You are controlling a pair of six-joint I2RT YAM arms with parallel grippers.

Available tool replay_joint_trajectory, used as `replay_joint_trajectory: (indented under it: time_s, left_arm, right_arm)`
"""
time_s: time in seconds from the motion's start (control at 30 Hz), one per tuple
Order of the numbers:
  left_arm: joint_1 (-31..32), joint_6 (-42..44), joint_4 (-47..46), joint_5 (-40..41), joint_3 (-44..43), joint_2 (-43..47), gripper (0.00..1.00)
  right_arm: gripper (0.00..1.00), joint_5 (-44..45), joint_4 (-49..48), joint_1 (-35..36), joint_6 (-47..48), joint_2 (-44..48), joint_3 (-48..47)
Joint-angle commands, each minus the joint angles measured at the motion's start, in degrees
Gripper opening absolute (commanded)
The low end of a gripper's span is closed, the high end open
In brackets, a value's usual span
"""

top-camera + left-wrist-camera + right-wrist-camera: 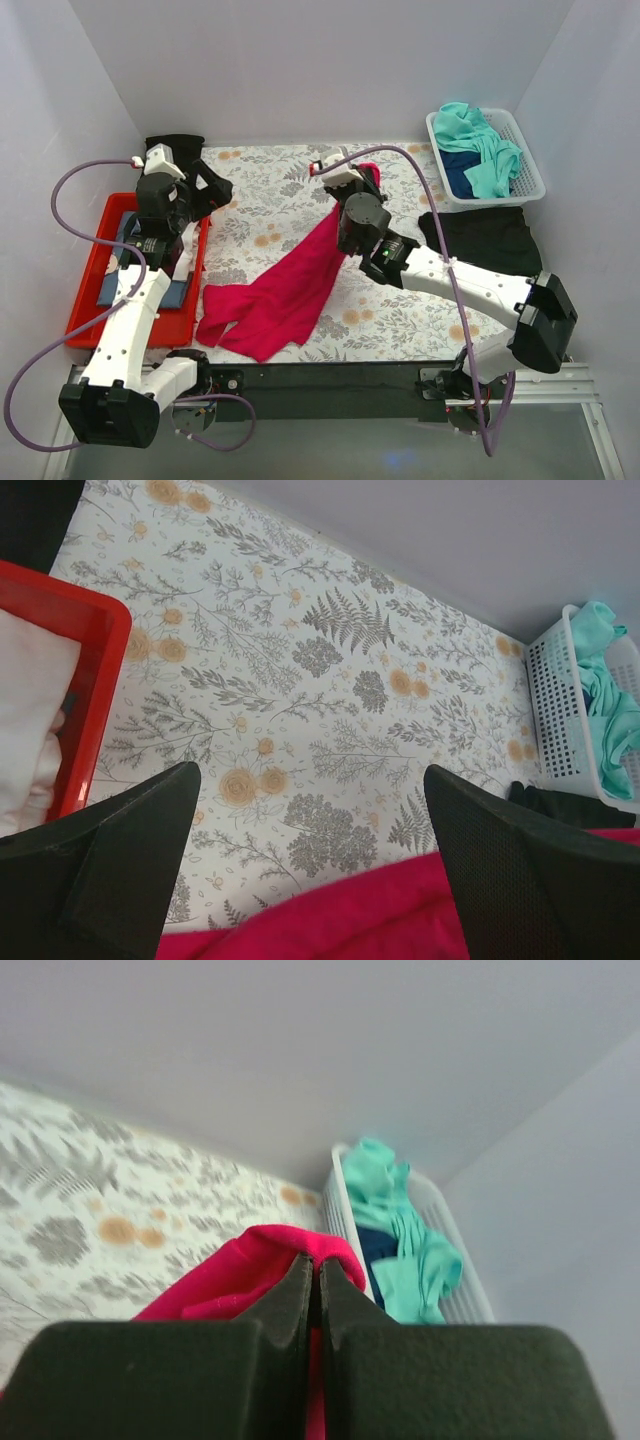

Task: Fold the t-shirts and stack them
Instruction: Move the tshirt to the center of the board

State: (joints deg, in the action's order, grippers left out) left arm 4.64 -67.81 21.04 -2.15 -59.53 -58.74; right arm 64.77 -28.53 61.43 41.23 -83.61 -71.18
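A crimson-red t-shirt (285, 290) hangs from my right gripper (366, 173) and trails down-left onto the patterned table cover, where its lower part lies bunched. In the right wrist view my right gripper (318, 1260) is shut on a fold of this red shirt (245, 1260). My left gripper (212, 188) is open and empty, held over the table's back left. In its wrist view (310, 780) the red shirt's edge (350, 920) lies below the jaws. A black t-shirt (490, 240) lies flat at the right. Teal (478, 135) and navy (462, 170) shirts lie in a white basket.
The white basket (530, 160) stands at the back right, also in the left wrist view (560, 710). A red tray (90, 270) with folded blue and white cloth sits at the left, by my left arm. Another black cloth (175, 145) lies at the back left. Walls close in the table.
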Motion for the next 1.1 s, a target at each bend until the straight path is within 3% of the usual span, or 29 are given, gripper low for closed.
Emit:
replay_joint_trajectory:
  time_s: [0.0, 0.17, 0.33, 0.53, 0.73, 0.83, 0.87, 0.93, 0.97, 1.07]
  left_arm:
    - [0.19, -0.65, 2.17, -1.09, 1.43, 0.91, 0.93]
    - [0.19, -1.53, 2.34, -3.12, 3.27, 0.30, 0.92]
    - [0.36, -1.01, 2.43, -6.36, 4.59, 0.12, 0.88]
    - [2.82, 0.31, 3.39, -8.22, 6.00, -0.50, 0.86]
    - [9.23, -0.21, 4.80, -3.30, 6.26, -3.39, 0.86]
    - [9.77, -1.36, 4.71, -2.33, 6.18, -4.98, 0.86]
    - [9.77, -1.62, 4.63, -2.16, 6.18, -5.42, 0.86]
    - [9.86, -1.97, 4.36, -1.80, 6.00, -6.65, 0.86]
    - [9.94, -2.06, 4.10, -1.72, 5.91, -7.17, 0.86]
    - [10.12, -2.15, 3.57, -1.19, 5.65, -8.84, 0.86]
  right_arm:
    - [0.01, 5.10, -5.57, -6.03, -10.46, 4.77, 6.91]
    - [0.01, 5.89, -4.34, -13.77, -15.03, 2.94, 12.63]
    - [0.01, 7.47, -3.37, -19.67, -15.57, -2.85, 11.77]
    - [0.01, 8.35, -0.57, -28.02, -15.31, -14.09, 3.18]
    - [0.01, 9.32, 4.97, -33.30, -18.27, -19.74, -5.02]
    - [0.01, 6.69, 15.74, -35.76, -24.24, -20.88, -10.02]
    - [0.01, 4.68, 27.45, -37.42, -33.32, -21.50, -14.56]
    - [0.01, -2.43, 40.35, -39.80, -42.77, -23.51, -19.77]
    - [0.01, -7.94, 44.66, -42.16, -48.99, -24.22, -21.70]
    - [0.01, -10.72, 50.15, -43.23, -51.25, -25.37, -24.01]
